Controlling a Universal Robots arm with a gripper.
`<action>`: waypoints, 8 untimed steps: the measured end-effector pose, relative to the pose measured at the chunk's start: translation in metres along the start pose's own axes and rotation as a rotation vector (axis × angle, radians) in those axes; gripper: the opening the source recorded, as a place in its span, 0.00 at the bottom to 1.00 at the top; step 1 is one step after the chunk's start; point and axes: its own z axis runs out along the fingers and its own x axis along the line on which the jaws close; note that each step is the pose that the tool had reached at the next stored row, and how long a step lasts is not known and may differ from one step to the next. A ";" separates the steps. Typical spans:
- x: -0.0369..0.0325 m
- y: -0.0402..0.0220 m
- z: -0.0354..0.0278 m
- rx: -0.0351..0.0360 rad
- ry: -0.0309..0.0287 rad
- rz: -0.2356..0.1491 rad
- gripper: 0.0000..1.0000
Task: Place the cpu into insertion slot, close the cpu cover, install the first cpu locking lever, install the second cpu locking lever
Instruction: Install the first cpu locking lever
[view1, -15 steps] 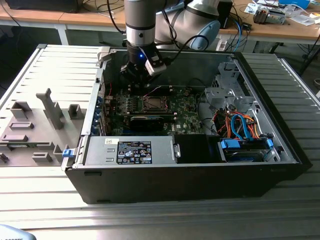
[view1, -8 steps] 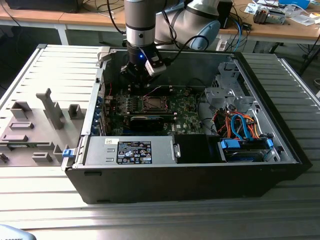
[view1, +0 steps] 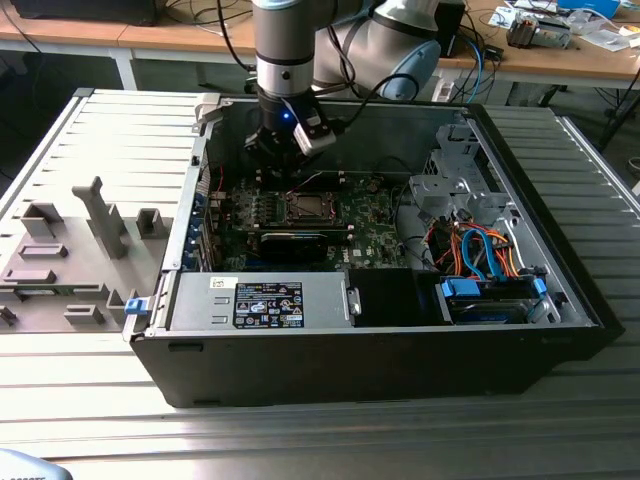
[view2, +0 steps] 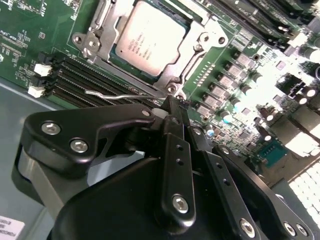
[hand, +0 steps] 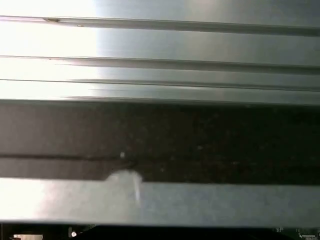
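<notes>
Print on the cpu (view2: 150, 35) lid and the power supply label (view1: 268, 305), neither legible; nothing else readable

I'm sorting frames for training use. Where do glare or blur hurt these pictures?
Second wrist view: glare washes out the board's edge beyond the cpu, and the near gripper is soft. First wrist view: blown-out metal ribs. Exterior view: unevenly lit, computer case legible.
</notes>
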 end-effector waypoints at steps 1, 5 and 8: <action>-0.0030 0.0011 0.0009 0.0000 -0.0001 0.000 0.11; -0.0089 0.0033 0.0024 0.0000 0.0000 0.000 0.11; -0.0142 0.0038 0.0044 0.0000 0.0002 0.000 0.11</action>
